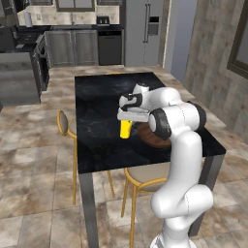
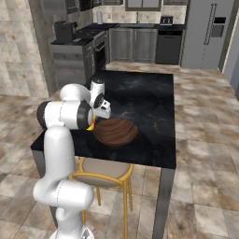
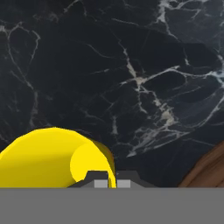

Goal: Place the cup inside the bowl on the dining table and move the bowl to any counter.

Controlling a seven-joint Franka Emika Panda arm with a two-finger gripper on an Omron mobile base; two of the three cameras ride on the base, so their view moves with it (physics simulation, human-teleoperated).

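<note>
Hand view: jaws pinch the cup [image 3: 48, 157] rim; lift it straight, clear the bowl [image 2: 115, 131] rim, lower at centre above the desk [image 1: 97, 97].

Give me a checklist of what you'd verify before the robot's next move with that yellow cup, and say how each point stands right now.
1. Cup under the gripper: ok, the hand sits right over it.
2. Firm grip on the cup: cannot tell; the fingertips stand close together at its rim, but contact is unclear.
3. Cup inside the bowl: not ok, it is beside the bowl, not in it.
4. Bowl free to receive the cup: ok, its hollow looks bare in the right base view.
5. Bowl away from the dining table edge: ok.
6. Bowl moved to a counter: not ok, not yet done.
</note>
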